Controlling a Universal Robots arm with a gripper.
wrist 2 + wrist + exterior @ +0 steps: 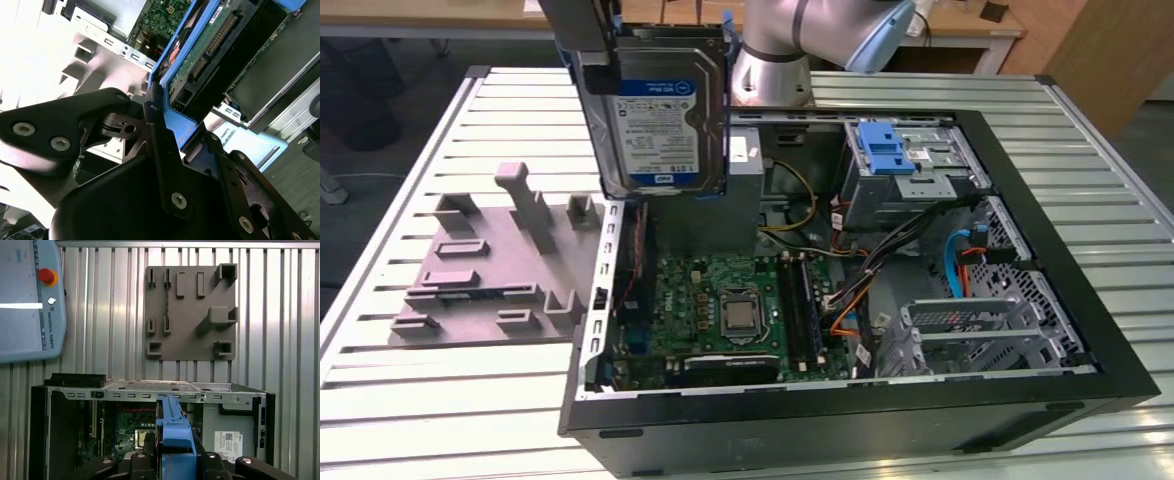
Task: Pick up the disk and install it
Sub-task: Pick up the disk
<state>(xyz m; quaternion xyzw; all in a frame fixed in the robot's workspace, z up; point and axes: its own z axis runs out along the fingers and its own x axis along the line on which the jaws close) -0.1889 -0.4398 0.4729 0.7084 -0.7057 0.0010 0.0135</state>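
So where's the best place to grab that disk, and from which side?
By the blue frame at its upper end, coming from above, as the tool grips it now. The disk hangs upright over the open case, so a top hold probably leaves its lower end free to go in.

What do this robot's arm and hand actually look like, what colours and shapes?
The arm is a thick, rounded tube of smooth silver-grey metal, with a pale blue-grey cap at a joint. The hand is matt black, built of flat, angular linked plates fastened with round silver screws.
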